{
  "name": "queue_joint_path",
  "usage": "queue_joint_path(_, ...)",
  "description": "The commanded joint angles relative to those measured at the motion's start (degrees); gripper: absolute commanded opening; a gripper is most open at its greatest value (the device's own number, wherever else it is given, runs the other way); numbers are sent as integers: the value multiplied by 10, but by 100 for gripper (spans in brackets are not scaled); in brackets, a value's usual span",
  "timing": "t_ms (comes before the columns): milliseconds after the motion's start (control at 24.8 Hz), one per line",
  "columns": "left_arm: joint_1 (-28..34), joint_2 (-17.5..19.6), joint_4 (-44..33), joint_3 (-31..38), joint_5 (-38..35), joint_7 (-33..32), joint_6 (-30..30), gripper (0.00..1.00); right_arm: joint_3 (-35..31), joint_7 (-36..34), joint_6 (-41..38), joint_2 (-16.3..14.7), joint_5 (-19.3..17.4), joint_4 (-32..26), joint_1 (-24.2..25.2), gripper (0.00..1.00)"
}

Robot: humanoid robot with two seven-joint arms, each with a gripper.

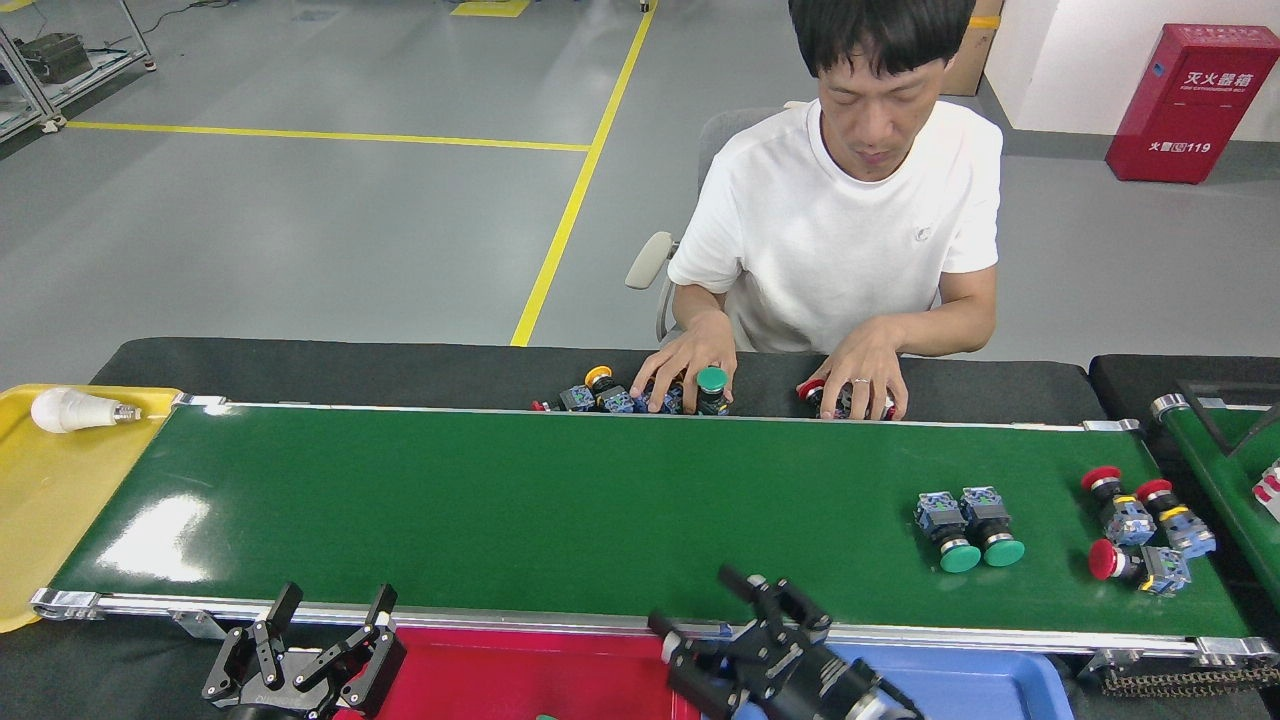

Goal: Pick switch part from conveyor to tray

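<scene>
Progress at this moment — partial, with most of the work left. Conveyor [560,500] carries five switch parts toward its right end: two green-capped push-button switches [968,528] lying side by side, touching, and three red-capped switches [1140,525] in a loose cluster further right, near the end roller. None of them is gripped.

Right gripper [745,615] hangs over the near rail of the conveyor, above the seam between the red tray [560,670] and the blue tray [960,680]. Its fingers stand apart and nothing is visible between them. A small green spot shows at the bottom edge of the red tray; it may be a switch cap already deposited, but too little is visible to confirm.

Left gripper [330,625] sits at the near rail, left of the red tray, fingers spread and empty — idle by the look of it.

Across the belt, a person [850,220] rests both hands on two heaps of spare switches [640,392] on the black table edge, off the belt. A white light bulb [70,410] lies on the yellow tray [40,500] at the left end.

Judgement: the right arm stands at the tray side with no load; five parts on the belt remain to be picked, the green pair being nearest.
</scene>
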Motion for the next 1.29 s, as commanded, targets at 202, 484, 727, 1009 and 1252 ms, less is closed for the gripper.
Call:
queue_joint_path(202,2,5,-7,27,0,2,-5,100,-33,-184,149,-43,47,-25,64,99)
queue_joint_path(484,5,4,-7,41,2,3,-8,100,-43,-231,128,-95,47,-46,165,99)
queue_joint_path(727,5,0,-7,42,1,2,-2,100,-44,-255,130,-95,47,-46,179,99)
queue_joint_path(1009,-2,-4,-7,35,1,3,3,100,-42,-200,152,-68,50,-43,150,99)
queue_joint_path(1252,-4,-4,-7,35,0,4,5,100,4,-151,233,-47,97,20,66,99)
